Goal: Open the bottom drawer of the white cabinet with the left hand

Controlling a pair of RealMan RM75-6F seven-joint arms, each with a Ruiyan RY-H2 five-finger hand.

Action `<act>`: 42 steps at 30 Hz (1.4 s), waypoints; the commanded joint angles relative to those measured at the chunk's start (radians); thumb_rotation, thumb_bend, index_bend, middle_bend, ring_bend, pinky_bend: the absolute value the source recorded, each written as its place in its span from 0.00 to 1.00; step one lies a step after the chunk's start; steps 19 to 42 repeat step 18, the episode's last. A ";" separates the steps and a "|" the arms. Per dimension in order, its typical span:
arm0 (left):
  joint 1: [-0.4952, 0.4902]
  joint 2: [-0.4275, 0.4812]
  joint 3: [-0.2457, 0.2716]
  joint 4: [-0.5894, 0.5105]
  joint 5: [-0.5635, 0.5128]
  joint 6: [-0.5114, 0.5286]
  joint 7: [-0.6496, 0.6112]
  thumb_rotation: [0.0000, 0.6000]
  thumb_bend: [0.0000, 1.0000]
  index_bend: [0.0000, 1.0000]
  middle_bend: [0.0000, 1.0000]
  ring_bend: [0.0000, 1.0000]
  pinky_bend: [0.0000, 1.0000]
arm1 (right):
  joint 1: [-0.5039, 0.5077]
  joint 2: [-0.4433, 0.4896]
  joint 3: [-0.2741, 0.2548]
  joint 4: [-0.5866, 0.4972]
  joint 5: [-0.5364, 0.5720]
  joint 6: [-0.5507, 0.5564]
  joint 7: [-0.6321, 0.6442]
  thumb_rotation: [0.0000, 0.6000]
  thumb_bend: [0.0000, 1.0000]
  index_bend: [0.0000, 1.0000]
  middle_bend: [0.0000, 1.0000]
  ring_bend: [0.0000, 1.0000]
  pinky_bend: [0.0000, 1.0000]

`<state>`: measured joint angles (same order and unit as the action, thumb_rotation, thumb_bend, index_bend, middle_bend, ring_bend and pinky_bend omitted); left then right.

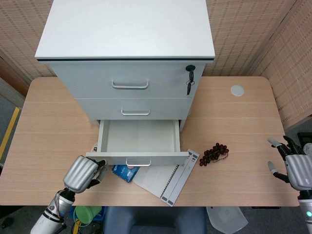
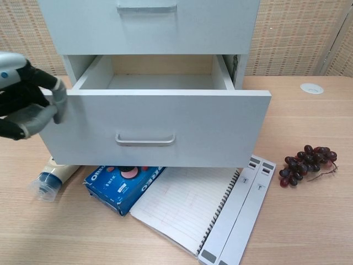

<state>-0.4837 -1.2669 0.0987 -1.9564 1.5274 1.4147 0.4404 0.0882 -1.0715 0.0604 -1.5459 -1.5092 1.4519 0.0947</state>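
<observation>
The white cabinet stands at the back of the table, and its bottom drawer is pulled out and empty. In the chest view the drawer front faces me with its metal handle free. My left hand hovers off the drawer's left front corner, clear of the handle. The chest view shows the left hand at the frame's left edge, its fingers curled in with nothing in them. My right hand hangs at the table's right edge, fingers spread and empty.
Under the drawer front lie a blue biscuit box, a spiral notebook and a tube. A grape bunch sits to the right. A key hangs from the top drawer's lock. A round white grommet is at the back right.
</observation>
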 commanded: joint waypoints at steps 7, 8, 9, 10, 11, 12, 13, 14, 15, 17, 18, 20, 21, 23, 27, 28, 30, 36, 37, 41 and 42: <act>0.131 0.069 -0.021 0.149 -0.066 0.106 -0.099 1.00 0.58 0.62 0.79 0.73 0.93 | 0.005 0.002 0.001 -0.016 0.002 -0.006 -0.016 1.00 0.35 0.18 0.30 0.18 0.22; 0.142 0.071 -0.023 0.165 -0.080 0.109 -0.099 1.00 0.57 0.59 0.77 0.71 0.88 | 0.005 0.003 0.000 -0.017 0.003 -0.007 -0.017 1.00 0.35 0.18 0.30 0.18 0.22; 0.154 0.074 -0.025 0.181 -0.101 0.106 -0.097 1.00 0.54 0.54 0.72 0.67 0.81 | 0.005 0.003 0.000 -0.018 0.004 -0.008 -0.019 1.00 0.35 0.18 0.30 0.18 0.22; 0.162 0.081 -0.023 0.188 -0.119 0.096 -0.098 1.00 0.50 0.47 0.67 0.61 0.72 | 0.005 0.003 0.000 -0.019 0.004 -0.009 -0.019 1.00 0.35 0.18 0.30 0.18 0.22; 0.169 0.089 -0.024 0.191 -0.142 0.086 -0.096 1.00 0.46 0.41 0.61 0.56 0.64 | 0.006 0.003 0.000 -0.021 0.005 -0.010 -0.020 1.00 0.35 0.18 0.30 0.18 0.22; 0.176 0.097 -0.026 0.192 -0.166 0.079 -0.093 1.00 0.40 0.34 0.54 0.48 0.54 | 0.007 0.004 0.000 -0.022 0.005 -0.011 -0.021 1.00 0.35 0.18 0.30 0.18 0.22; 0.186 0.103 -0.033 0.193 -0.189 0.078 -0.091 1.00 0.37 0.30 0.48 0.44 0.48 | 0.008 0.005 0.000 -0.024 0.003 -0.012 -0.023 1.00 0.35 0.18 0.30 0.18 0.22; 0.194 0.103 -0.041 0.198 -0.202 0.083 -0.094 1.00 0.33 0.26 0.41 0.38 0.41 | 0.009 0.005 0.001 -0.025 0.003 -0.012 -0.024 1.00 0.35 0.18 0.30 0.18 0.22; 0.203 0.102 -0.047 0.204 -0.210 0.091 -0.099 1.00 0.32 0.24 0.38 0.35 0.37 | 0.011 0.005 0.001 -0.028 0.001 -0.013 -0.025 1.00 0.35 0.18 0.30 0.18 0.22; 0.222 0.097 -0.057 0.219 -0.217 0.106 -0.116 1.00 0.31 0.22 0.35 0.34 0.35 | 0.014 0.005 0.002 -0.031 -0.001 -0.014 -0.028 1.00 0.35 0.18 0.30 0.18 0.22; 0.230 0.094 -0.059 0.225 -0.219 0.111 -0.121 1.00 0.31 0.21 0.34 0.33 0.34 | 0.016 0.005 0.003 -0.033 -0.002 -0.014 -0.029 1.00 0.35 0.18 0.30 0.18 0.22; 0.230 0.094 -0.059 0.225 -0.219 0.111 -0.121 1.00 0.31 0.21 0.34 0.33 0.34 | 0.016 0.005 0.003 -0.033 -0.002 -0.014 -0.029 1.00 0.35 0.18 0.30 0.18 0.22; 0.230 0.094 -0.059 0.225 -0.219 0.111 -0.121 1.00 0.31 0.21 0.34 0.33 0.34 | 0.016 0.005 0.003 -0.033 -0.002 -0.014 -0.029 1.00 0.35 0.18 0.30 0.18 0.22; 0.230 0.094 -0.059 0.225 -0.219 0.111 -0.121 1.00 0.31 0.21 0.34 0.33 0.34 | 0.016 0.005 0.003 -0.033 -0.002 -0.014 -0.029 1.00 0.35 0.18 0.30 0.18 0.22; 0.230 0.094 -0.059 0.225 -0.219 0.111 -0.121 1.00 0.31 0.21 0.34 0.33 0.34 | 0.016 0.005 0.003 -0.033 -0.002 -0.014 -0.029 1.00 0.35 0.18 0.30 0.18 0.22; 0.230 0.094 -0.059 0.225 -0.219 0.111 -0.121 1.00 0.31 0.21 0.34 0.33 0.34 | 0.016 0.005 0.003 -0.033 -0.002 -0.014 -0.029 1.00 0.35 0.18 0.30 0.18 0.22; 0.230 0.094 -0.059 0.225 -0.219 0.111 -0.121 1.00 0.31 0.21 0.34 0.33 0.34 | 0.016 0.005 0.003 -0.033 -0.002 -0.014 -0.029 1.00 0.35 0.18 0.30 0.18 0.22; 0.230 0.094 -0.059 0.225 -0.219 0.111 -0.121 1.00 0.31 0.21 0.34 0.33 0.34 | 0.016 0.005 0.003 -0.033 -0.002 -0.014 -0.029 1.00 0.35 0.18 0.30 0.18 0.22; 0.230 0.094 -0.059 0.225 -0.219 0.111 -0.121 1.00 0.31 0.21 0.34 0.33 0.34 | 0.016 0.005 0.003 -0.033 -0.002 -0.014 -0.029 1.00 0.35 0.18 0.30 0.18 0.22; 0.230 0.094 -0.059 0.225 -0.219 0.111 -0.121 1.00 0.31 0.21 0.34 0.33 0.34 | 0.016 0.005 0.003 -0.033 -0.002 -0.014 -0.029 1.00 0.35 0.18 0.30 0.18 0.22; 0.230 0.094 -0.059 0.225 -0.219 0.111 -0.121 1.00 0.31 0.21 0.34 0.33 0.34 | 0.016 0.005 0.003 -0.033 -0.002 -0.014 -0.029 1.00 0.35 0.18 0.30 0.18 0.22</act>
